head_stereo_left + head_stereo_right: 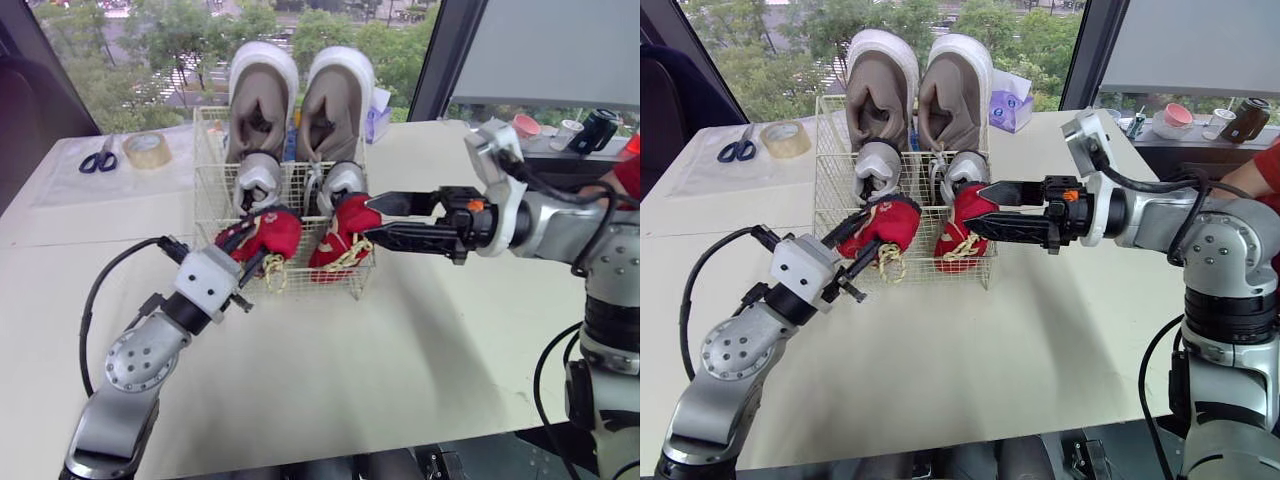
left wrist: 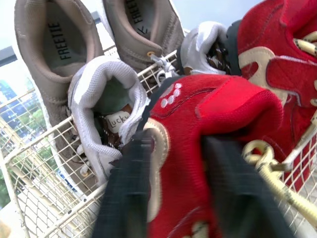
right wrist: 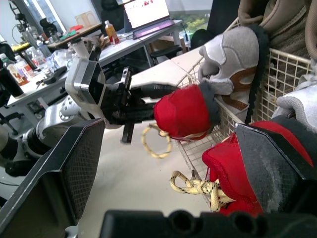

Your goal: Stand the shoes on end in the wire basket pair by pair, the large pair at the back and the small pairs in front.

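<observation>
The step in hand looks like settling the front pair upright in the wire basket [image 1: 205, 190]. The left gripper [image 1: 250, 250] has its fingers clamped on the left red shoe [image 1: 272, 232], which leans over the basket's front-left wall. The right gripper [image 1: 372, 218] has its fingers apart, one above and one below the top of the right red shoe [image 1: 340, 240] at the basket's front-right corner. That shoe lies against one finger only, so it is not gripped.

To do it well, I would tip the left red shoe back inside the basket until it stands on end, and release it only once the wire holds it. The loose yellow laces hanging through the basket's front mesh may snag, so keep them out of the fingers.

Counted, there are six shoes in the basket. Two large taupe shoes [image 1: 262, 95] stand at its back, two grey-and-white shoes [image 1: 258, 178] in its middle row and two red ones at its front — three pairs, one basket
</observation>
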